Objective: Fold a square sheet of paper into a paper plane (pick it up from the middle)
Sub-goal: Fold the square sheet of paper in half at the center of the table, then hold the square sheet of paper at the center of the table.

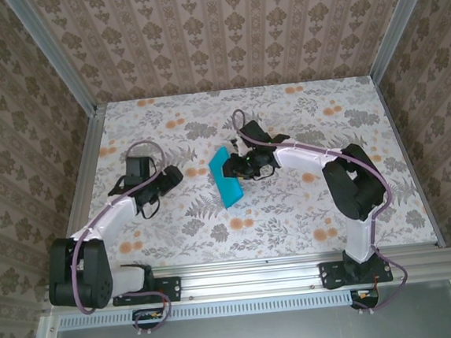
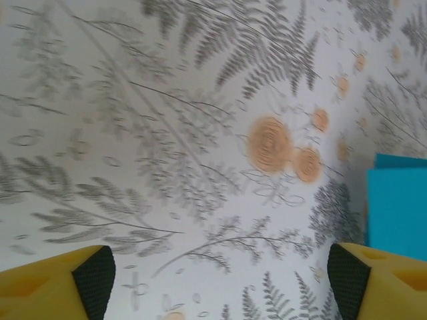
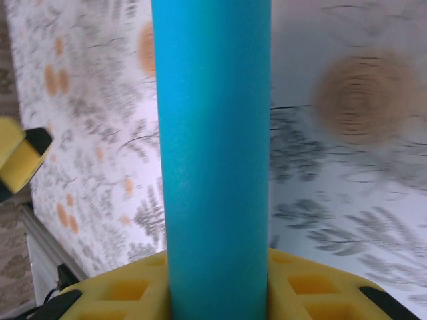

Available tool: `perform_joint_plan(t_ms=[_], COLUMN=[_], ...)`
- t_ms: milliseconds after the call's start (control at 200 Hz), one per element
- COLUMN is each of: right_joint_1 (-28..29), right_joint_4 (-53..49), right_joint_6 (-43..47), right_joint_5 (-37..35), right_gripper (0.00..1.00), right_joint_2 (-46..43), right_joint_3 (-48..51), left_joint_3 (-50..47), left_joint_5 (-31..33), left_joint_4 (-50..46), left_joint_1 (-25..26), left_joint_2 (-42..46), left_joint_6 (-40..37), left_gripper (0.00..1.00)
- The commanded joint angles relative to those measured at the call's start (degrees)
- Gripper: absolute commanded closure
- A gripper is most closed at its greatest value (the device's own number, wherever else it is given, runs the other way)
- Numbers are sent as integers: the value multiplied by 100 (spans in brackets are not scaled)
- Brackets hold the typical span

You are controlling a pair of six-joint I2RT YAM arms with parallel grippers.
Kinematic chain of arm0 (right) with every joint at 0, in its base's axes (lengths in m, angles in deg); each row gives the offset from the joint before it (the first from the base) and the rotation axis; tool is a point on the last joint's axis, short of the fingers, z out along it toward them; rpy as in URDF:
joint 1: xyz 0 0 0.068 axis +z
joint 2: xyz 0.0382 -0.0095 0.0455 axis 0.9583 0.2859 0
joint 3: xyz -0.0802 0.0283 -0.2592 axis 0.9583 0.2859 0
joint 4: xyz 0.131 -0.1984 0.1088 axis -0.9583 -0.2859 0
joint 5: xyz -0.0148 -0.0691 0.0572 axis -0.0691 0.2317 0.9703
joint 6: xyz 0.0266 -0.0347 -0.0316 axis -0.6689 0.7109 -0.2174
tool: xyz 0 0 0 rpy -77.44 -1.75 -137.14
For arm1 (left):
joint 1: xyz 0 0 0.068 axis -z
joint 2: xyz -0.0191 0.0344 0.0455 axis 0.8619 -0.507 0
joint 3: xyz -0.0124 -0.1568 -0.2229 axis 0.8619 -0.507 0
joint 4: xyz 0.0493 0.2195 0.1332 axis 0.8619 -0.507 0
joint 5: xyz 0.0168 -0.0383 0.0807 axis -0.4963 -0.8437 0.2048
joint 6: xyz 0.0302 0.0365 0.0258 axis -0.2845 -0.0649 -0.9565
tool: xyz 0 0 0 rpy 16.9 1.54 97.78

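Note:
The square sheet of paper (image 1: 226, 178) is bright cyan-blue and stands tilted off the table near the middle. In the right wrist view the sheet (image 3: 213, 133) runs as a bowed vertical band between the yellow fingers (image 3: 120, 290). My right gripper (image 1: 239, 166) is shut on its right-hand side. My left gripper (image 1: 171, 178) hovers over the table a short way left of the sheet, apart from it. In the left wrist view this gripper (image 2: 220, 283) is open with bare tablecloth between its pads, and the sheet (image 2: 397, 207) lies past the right fingertip.
The table (image 1: 292, 210) carries a floral cloth with grey ferns and orange flowers. Patterned walls with metal posts (image 1: 86, 110) close in the left, back and right sides. An aluminium rail (image 1: 250, 273) runs along the near edge by the arm bases.

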Motion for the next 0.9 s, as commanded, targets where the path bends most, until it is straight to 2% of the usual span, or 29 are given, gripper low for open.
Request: perform_joint_plan(t_ms=[0, 220, 390, 445, 575, 775, 895], right_joint_1=[-108, -294, -343, -357, -357, -365, -359], right_joint_4=[549, 893, 675, 617, 567, 537, 509], right_joint_6=[-237, -316, -215, -182, -173, -184, -192], right_joint_5=[186, 36, -207, -244, -258, -264, -238], right_gripper=[66, 66, 65, 65, 65, 65, 65], right_joint_2=[173, 385, 477, 490, 537, 560, 571], right_joint_3=[186, 457, 485, 485, 494, 503, 500], left_joint_3=[-67, 129, 468, 617, 990, 1473, 1638], left_joint_5=[-475, -730, -978, -983, -990, -842, -652], left_joint_4=[572, 1203, 1710, 1775, 1826, 1722, 1512], left_joint_1=[259, 977, 1313, 1570, 1780, 1946, 1980], left_joint_2=[-245, -940, -1624, -1797, -2176, -2755, -2961], left_joint_6=[176, 447, 663, 675, 671, 676, 651], left_gripper=[18, 35, 52, 57, 66, 87, 93])
